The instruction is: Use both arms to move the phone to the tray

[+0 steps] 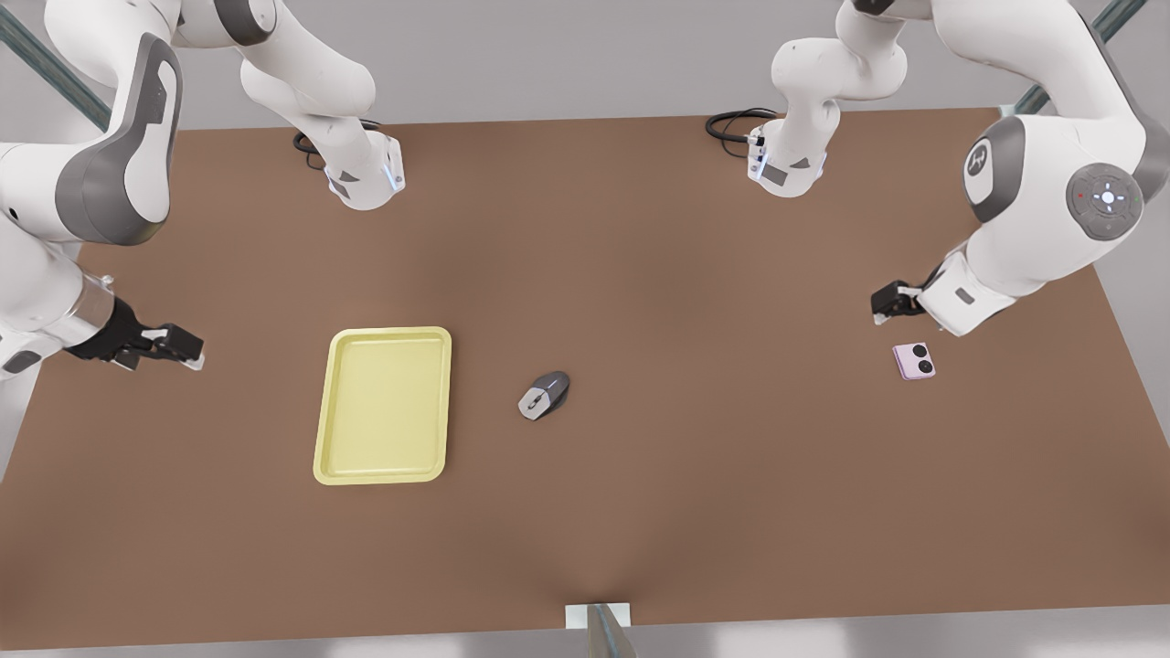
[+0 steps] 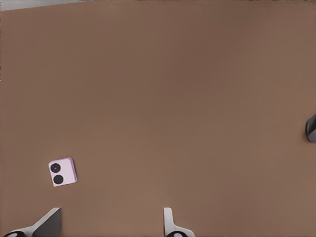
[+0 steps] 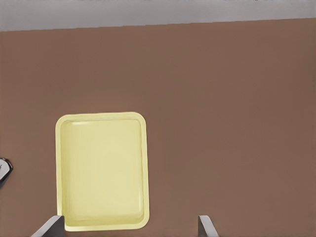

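Note:
The pale pink phone (image 1: 914,360) lies flat on the brown table at the front view's right, its two black camera circles facing up. My left gripper (image 1: 885,306) hovers just beyond it toward the back, open; in the left wrist view the phone (image 2: 62,172) sits close to one fingertip (image 2: 49,222) of the left gripper (image 2: 108,228). The pale yellow tray (image 1: 384,407) rests left of centre, holding nothing. My right gripper (image 1: 187,352) hangs open at the front view's left, apart from the tray (image 3: 103,168), which shows between the fingertips (image 3: 206,226) of the right gripper (image 3: 128,230).
A grey-and-silver computer mouse (image 1: 544,395) lies between tray and phone, nearer the tray; its edge shows as the mouse (image 2: 311,128) and the mouse (image 3: 4,170) in the wrist views. Both arm bases (image 1: 366,178) stand at the table's back edge with black cables.

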You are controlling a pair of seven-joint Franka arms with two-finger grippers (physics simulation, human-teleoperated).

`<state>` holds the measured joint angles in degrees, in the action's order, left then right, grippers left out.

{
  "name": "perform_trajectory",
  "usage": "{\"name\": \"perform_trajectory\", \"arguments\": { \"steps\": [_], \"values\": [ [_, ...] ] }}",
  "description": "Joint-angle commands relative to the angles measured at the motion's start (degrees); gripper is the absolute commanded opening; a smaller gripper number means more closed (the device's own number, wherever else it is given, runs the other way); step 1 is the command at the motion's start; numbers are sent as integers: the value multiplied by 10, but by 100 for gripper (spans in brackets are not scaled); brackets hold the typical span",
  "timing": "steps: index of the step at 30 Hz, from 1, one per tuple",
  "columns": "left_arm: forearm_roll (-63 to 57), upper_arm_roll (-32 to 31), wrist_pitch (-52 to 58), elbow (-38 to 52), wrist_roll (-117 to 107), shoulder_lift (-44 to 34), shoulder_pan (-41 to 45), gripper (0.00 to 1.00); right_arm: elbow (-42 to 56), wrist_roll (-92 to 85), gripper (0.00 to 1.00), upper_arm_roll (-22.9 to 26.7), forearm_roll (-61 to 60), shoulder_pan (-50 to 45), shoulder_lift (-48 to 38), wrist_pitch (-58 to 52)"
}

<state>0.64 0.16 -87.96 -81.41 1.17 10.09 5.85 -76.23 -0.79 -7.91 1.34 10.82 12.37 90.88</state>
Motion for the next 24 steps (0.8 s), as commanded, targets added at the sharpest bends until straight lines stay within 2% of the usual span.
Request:
{"name": "perform_trajectory", "arguments": {
  "steps": [1, 3, 7, 9, 13, 15, 20, 24],
  "values": [
    [-4, 0, -22, 0, 14, 5, 0, 100, 0, -3, 100, 0, 0, 0, -1, 14],
    [-4, 26, -51, -5, 12, 38, -1, 100, 0, -3, 100, -1, -1, -1, 0, 15],
    [5, 103, -345, -220, 24, 50, -1, 100, 1, -4, 100, 1, 1, 2, -9, -4],
    [6, 128, -441, -287, 56, 55, -3, 100, 23, -3, 100, 0, -3, -1, -18, -38],
    [14, 151, -516, -331, 88, 97, -34, 100, 22, -3, 100, 2, -3, 6, -16, -40],
    [40, 151, -563, -372, 154, 103, -49, 100, 23, -3, 100, 23, -26, 25, -20, -61],
    [56, 154, -604, -421, 327, 118, -88, 100, 35, -2, 100, 18, -27, 18, -14, -73],
    [56, 158, -608, -437, 357, 121, -98, 100, 36, -7, 100, 6, -27, 16, -27, -75]
  ]
}}
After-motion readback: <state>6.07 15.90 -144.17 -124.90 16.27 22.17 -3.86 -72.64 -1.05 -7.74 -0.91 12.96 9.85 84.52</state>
